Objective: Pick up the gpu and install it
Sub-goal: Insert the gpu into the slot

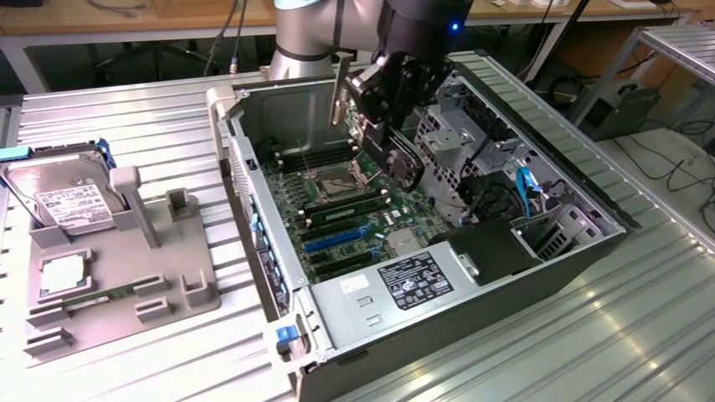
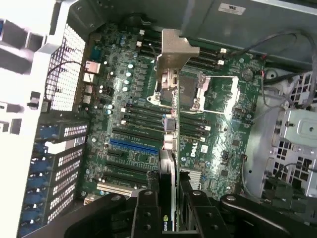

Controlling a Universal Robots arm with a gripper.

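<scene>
I have the gripper [image 2: 171, 218] clenched on the gpu [image 2: 168, 163], its two black fingers [image 2: 143, 213] pressing the card from either side. In the wrist view the card runs edge-on away from the fingers, with its silver bracket [image 2: 174, 48] at the far end. It hangs in the air above the motherboard [image 2: 133, 124], inside the open computer case [image 1: 558, 151] and clear of the board. From the wrist camera its edge lines up across the CPU socket [image 2: 193, 94], and the blue expansion slot [image 2: 133, 145] lies just beside it. I can't tell how high above the board it sits. In the exterior view, towards that view's left, a grey fixture [image 1: 167, 276] on the metal table [image 1: 625, 335] holds a hard drive [image 1: 67, 205] and a green memory stick [image 1: 106, 295], well apart from the case
</scene>
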